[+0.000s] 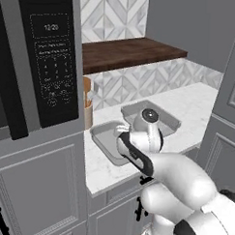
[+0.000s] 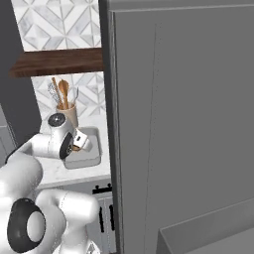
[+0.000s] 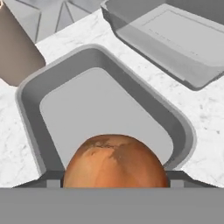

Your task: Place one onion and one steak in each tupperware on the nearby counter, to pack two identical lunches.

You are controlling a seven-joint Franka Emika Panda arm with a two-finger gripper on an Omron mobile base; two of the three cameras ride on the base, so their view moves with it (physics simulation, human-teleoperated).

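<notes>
Tool [image 3: 114, 181] clamped on onion [image 3: 114, 161], poised over near tub [image 3: 30, 94]. Near tub resting on marble worktop [image 3: 205, 113]. Second tub [image 3: 175, 35] set just beyond, apart from first. Utensil holder [image 2: 69, 113] standing beside near tub, under wooden shelf [image 1: 127, 52].
</notes>
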